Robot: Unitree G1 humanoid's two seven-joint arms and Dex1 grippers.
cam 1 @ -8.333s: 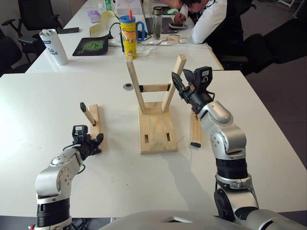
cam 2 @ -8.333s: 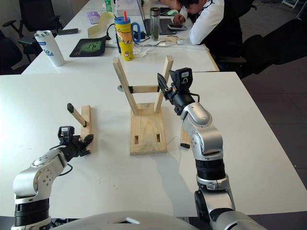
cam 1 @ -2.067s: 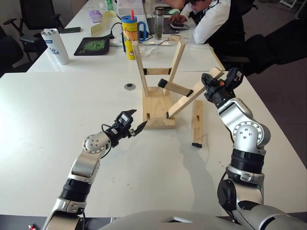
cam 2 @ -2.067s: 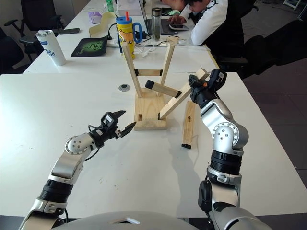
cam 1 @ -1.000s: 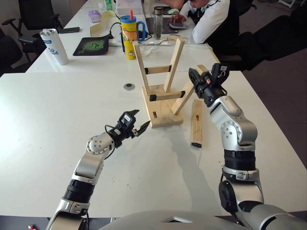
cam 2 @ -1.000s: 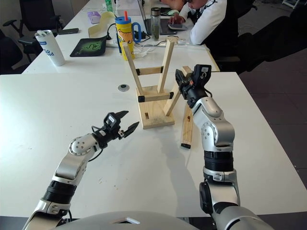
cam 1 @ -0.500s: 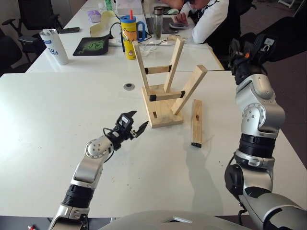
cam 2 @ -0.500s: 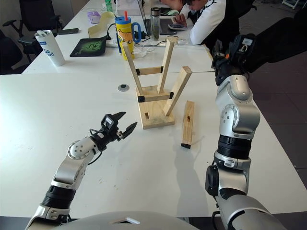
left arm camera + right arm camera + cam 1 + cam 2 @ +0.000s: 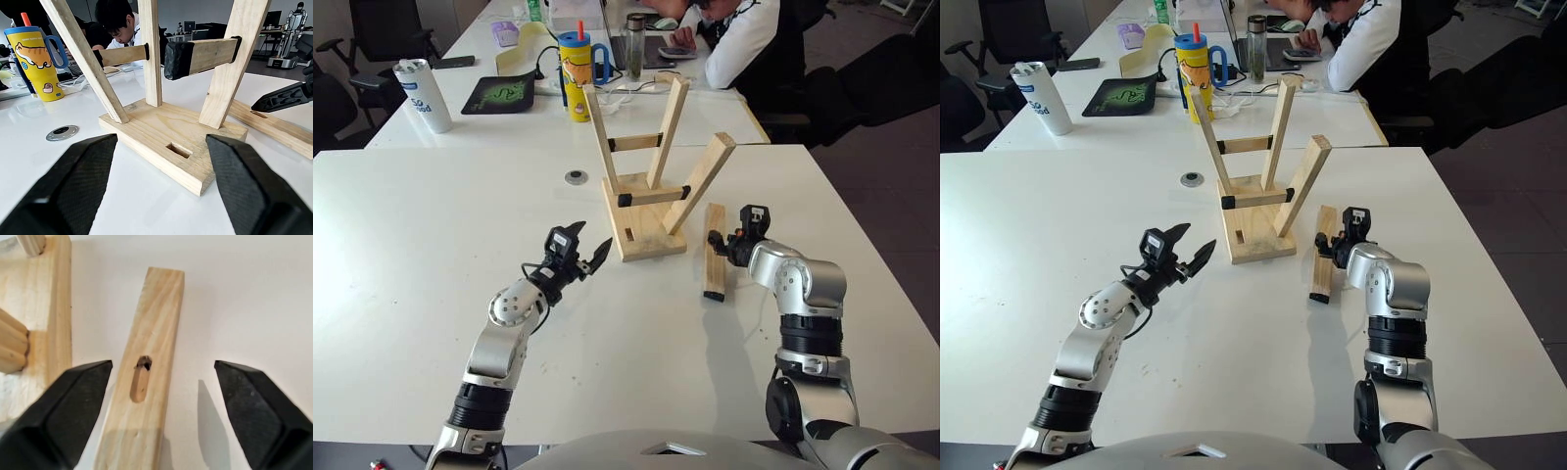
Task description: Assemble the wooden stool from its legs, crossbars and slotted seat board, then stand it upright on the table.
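Loose leg (image 9: 146,357) just under right gripper (image 9: 160,377), fingers spread astride it, left gripper (image 9: 590,240) likewise spread, near seat board (image 9: 648,235)

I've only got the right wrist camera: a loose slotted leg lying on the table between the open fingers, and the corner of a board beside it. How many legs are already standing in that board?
Observer: Three legs stand in the seat board, which lies flat on the table.
Operator: Is there a crossbar waiting for this loose one?
Observer: Yes. A crossbar sticks out sideways from one of them, and its black-capped free end sits in no leg.
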